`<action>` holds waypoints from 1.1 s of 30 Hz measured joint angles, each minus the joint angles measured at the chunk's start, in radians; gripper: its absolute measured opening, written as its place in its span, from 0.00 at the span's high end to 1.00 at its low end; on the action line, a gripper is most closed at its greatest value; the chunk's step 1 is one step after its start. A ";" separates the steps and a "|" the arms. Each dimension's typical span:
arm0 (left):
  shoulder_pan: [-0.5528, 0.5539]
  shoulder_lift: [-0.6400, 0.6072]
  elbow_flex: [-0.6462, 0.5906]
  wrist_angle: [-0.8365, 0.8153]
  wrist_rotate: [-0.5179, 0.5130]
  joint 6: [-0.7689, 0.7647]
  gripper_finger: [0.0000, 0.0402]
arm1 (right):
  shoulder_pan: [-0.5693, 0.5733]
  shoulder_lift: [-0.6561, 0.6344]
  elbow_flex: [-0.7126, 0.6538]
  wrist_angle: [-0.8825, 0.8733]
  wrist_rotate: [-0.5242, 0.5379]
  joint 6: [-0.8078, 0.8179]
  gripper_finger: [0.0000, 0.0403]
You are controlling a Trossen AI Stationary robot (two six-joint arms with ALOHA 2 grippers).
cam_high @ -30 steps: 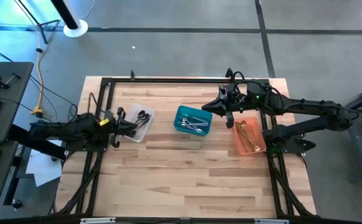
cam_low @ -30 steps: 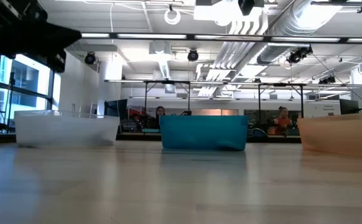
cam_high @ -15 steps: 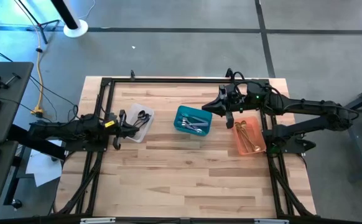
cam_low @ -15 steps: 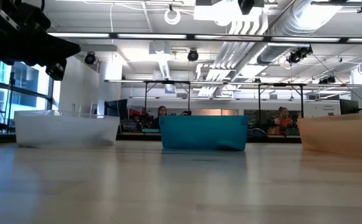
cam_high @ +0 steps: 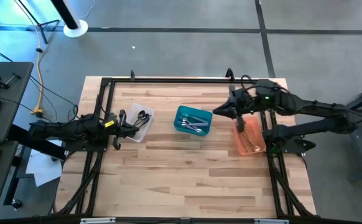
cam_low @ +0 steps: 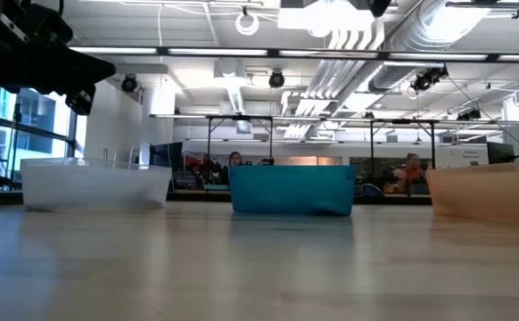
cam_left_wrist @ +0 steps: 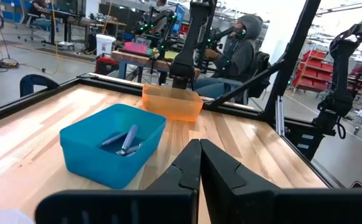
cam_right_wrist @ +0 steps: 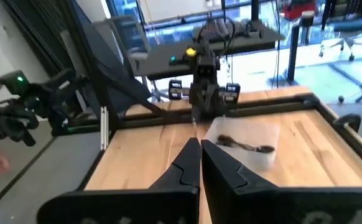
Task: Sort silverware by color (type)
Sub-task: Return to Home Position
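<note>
Three bins [cam_high: 177, 122] (silverware [cam_high: 195, 126] in each).

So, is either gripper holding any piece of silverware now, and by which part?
Nothing is held. The left gripper and the right gripper both have jaws shut with nothing between.

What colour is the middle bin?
The middle bin is teal. It shows best in the left wrist view.
</note>
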 joint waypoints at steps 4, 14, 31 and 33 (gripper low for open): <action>0.000 0.000 0.000 0.000 0.000 0.000 1.00 | 0.003 -0.120 -0.048 -0.008 -0.001 -0.005 1.00; 0.000 0.000 0.000 0.000 0.000 0.000 1.00 | 0.106 -0.420 -0.400 0.308 0.077 0.064 1.00; 0.000 0.000 0.000 0.000 0.000 0.000 1.00 | 0.139 -0.604 -0.645 0.400 0.137 0.019 1.00; 0.000 0.000 0.000 0.000 0.000 0.000 1.00 | 0.139 -0.623 -0.664 0.403 0.141 0.018 1.00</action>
